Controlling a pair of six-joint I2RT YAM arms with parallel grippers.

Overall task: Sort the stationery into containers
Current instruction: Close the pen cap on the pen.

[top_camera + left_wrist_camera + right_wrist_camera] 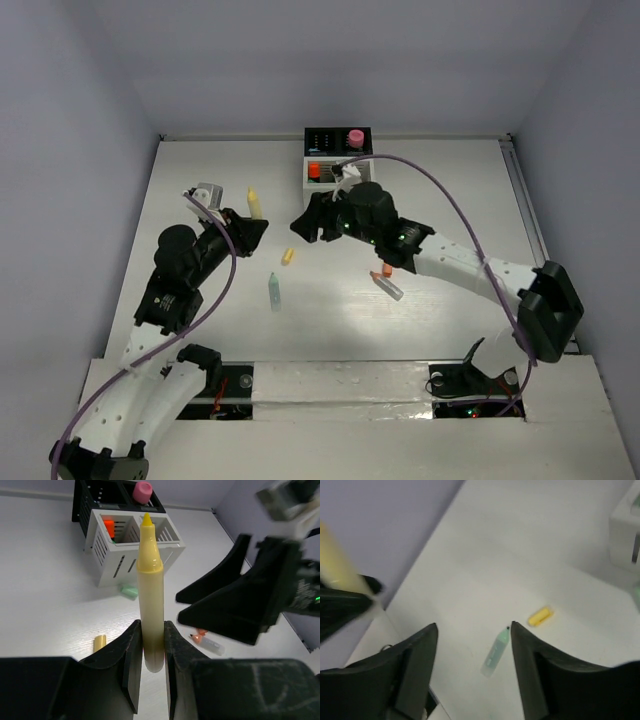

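Note:
My left gripper (152,647) is shut on the lower end of a yellow highlighter (149,575), which stands out from the jaws with its tip towards the organizer (131,555). From above, this gripper (252,230) holds the highlighter (254,203) over the left middle of the table. My right gripper (308,227) hovers just to its right, open and holding nothing (473,630). Below it lie a green highlighter (495,652) and a small yellow cap (540,616). An orange-tipped clear highlighter (387,285) lies under the right forearm.
The organizer (335,175) stands at the back middle, with a pink item (355,137) in a black compartment and an orange one (314,170) in a white one. Another green item (129,591) lies by its front. The right arm's fingers (235,600) are close beside the held highlighter.

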